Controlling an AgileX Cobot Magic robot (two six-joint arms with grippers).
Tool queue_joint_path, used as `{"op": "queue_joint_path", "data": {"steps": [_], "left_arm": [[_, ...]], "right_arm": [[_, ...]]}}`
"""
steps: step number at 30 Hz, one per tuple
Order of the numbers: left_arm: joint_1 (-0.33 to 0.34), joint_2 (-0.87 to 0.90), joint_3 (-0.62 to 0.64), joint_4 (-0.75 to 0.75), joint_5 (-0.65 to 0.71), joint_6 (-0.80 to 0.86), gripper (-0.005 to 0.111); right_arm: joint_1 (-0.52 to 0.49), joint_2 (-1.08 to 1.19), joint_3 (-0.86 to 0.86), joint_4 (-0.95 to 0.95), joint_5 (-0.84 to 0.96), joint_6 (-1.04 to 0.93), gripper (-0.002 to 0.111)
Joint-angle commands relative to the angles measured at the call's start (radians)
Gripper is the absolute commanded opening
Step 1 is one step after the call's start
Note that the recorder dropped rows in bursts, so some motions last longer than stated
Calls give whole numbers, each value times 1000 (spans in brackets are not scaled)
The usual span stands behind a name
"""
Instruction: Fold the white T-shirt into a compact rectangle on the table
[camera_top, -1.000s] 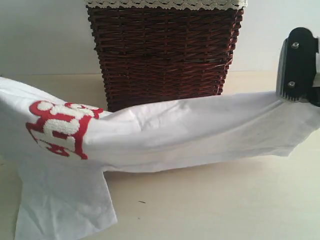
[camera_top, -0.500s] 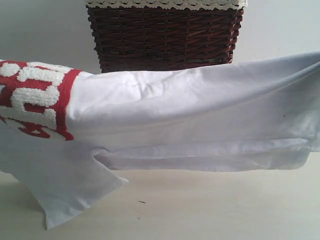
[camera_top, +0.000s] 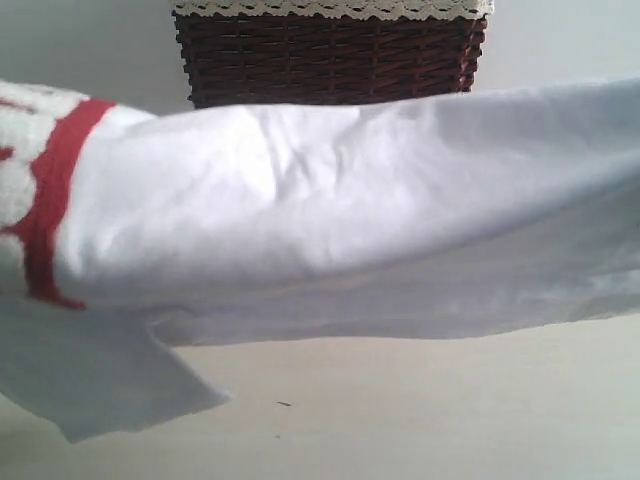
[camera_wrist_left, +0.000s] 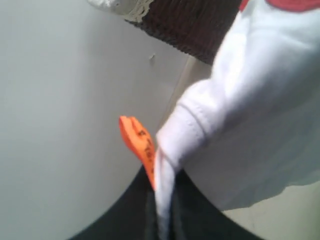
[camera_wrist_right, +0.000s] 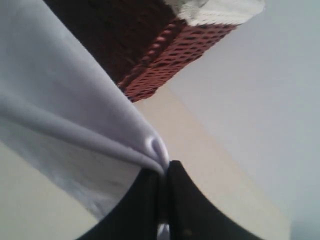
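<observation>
White T-shirt (camera_top: 340, 220): airborne, stretched side to side across the exterior view, in front of the dark wicker basket (camera_top: 330, 60) and above the bench (camera_top: 420, 410). The red-edged lettering (camera_top: 48, 200) is at the left end. One sleeve (camera_top: 100, 390) droops lowest there, and I cannot tell whether its tip touches the bench.

Left jaws: pinched shut on a hemmed edge of the shirt, with the orange tag (camera_wrist_left: 137, 142) sticking out just beside the grip.

Right jaws: pinched shut on a bunched corner of cloth at the opposite end, the fabric running taut away from them.

Progress, as judged: early to middle. The garment is picked up and spread between both arms, and its lower edge looks layered, so it may be doubled lengthwise, though this is not certain. Nothing folded lies on the bench.

Left to do: lay the cloth down flat, tuck in the hanging sleeve, fold crosswise into a compact rectangle, and release both grips.
</observation>
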Motion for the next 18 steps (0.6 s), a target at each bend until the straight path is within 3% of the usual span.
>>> {"op": "queue_joint_path", "data": {"steps": [1,6,9,12,15,18], "left_arm": [[-79,-97,-35,-14,149,-71,0],[-113,-181,-35,5,149,-77,0],[-172,-70,46,48,85,-94,0],[-181,77,191,71,24,-104,0],[-181,203,314,88,-118,-104,0],[-159,366,429,199,-418,-196,0]], "right_arm": [[63,-54,1,43,253,9,0],[111,-129,1,88,366,17,0],[111,-85,3,71,283,43,0],[111,46,32,34,260,77,0],[111,159,89,-1,145,77,0],[111,332,131,-123,-91,207,0]]}}
